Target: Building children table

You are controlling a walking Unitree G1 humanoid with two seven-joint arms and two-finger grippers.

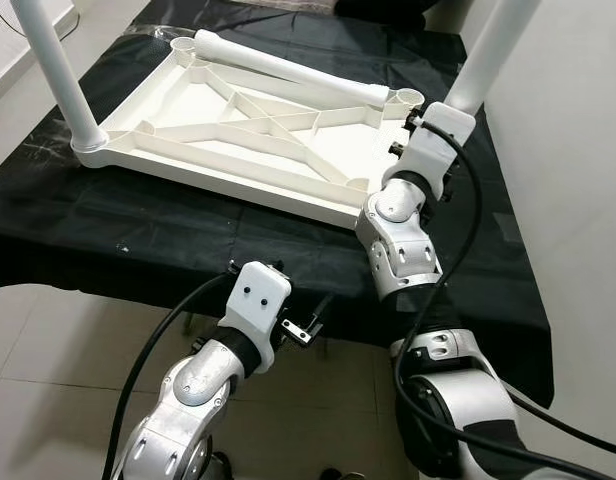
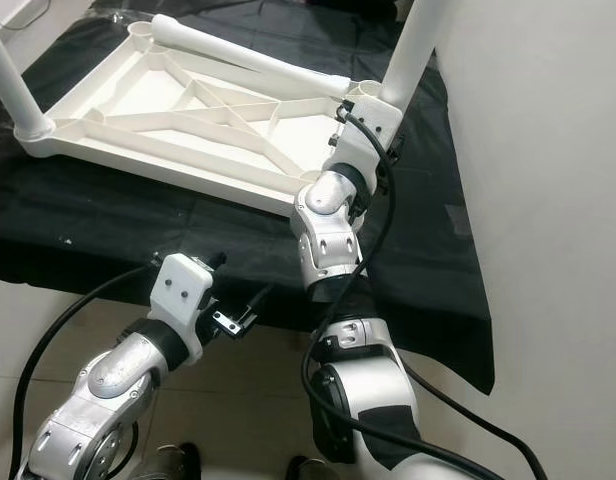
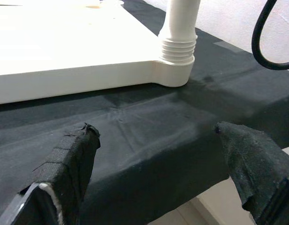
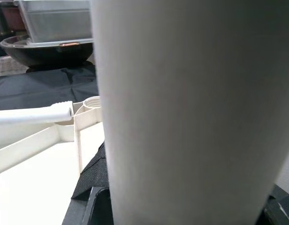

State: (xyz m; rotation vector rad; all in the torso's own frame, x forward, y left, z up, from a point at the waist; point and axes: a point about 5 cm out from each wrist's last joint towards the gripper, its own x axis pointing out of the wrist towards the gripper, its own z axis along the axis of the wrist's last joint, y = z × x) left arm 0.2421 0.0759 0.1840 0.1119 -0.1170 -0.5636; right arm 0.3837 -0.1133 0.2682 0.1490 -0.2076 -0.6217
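Note:
The white tabletop [image 1: 218,185] lies upside down on a black-covered table. One white leg [image 1: 58,70] stands in its near left corner. Another leg [image 1: 488,60] rises at the near right corner, and its threaded base [image 3: 178,49] sits in the socket. My right gripper [image 1: 433,115] is shut on this leg low down, and the leg [image 4: 182,112] stands between its fingers [image 4: 90,206]. A loose leg [image 1: 288,68] lies across the far side. My left gripper [image 3: 158,140] hangs open by the table's front edge, with nothing between its fingers [image 3: 69,164].
Black cloth [image 1: 138,240] hangs over the table's front edge above a tiled floor [image 1: 48,340]. A white wall [image 1: 578,150] stands close on the right. Empty sockets [image 1: 184,45] show at the tabletop's far corners. A dark bowl [image 4: 46,49] and a clear box sit beyond.

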